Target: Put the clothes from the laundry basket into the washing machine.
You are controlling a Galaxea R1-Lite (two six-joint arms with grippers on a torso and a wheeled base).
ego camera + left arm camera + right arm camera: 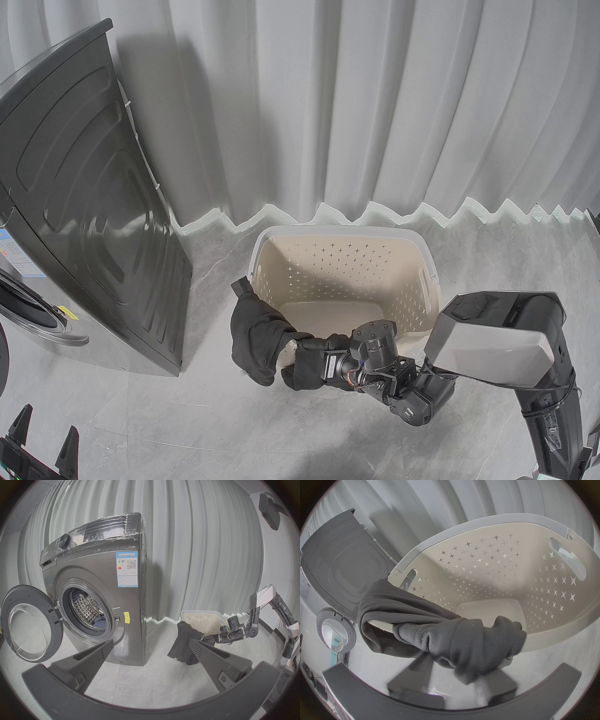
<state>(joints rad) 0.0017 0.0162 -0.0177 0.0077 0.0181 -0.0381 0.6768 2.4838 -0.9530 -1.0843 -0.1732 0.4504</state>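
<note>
Left gripper at the near left, fingers spread, holding nothing. Right gripper clamped on dark garment, which drapes over the near-left rim of the laundry basket and hangs outside. Washing machine stands left of the basket, door open. Curtain behind.

The pale, marbled floor carries a dark grey washer, standing upright. Off the washer's side panel, near it but not touching, a cream basket sits flat on the floor. Behind the washer, a white curtain hangs down to the floor.
</note>
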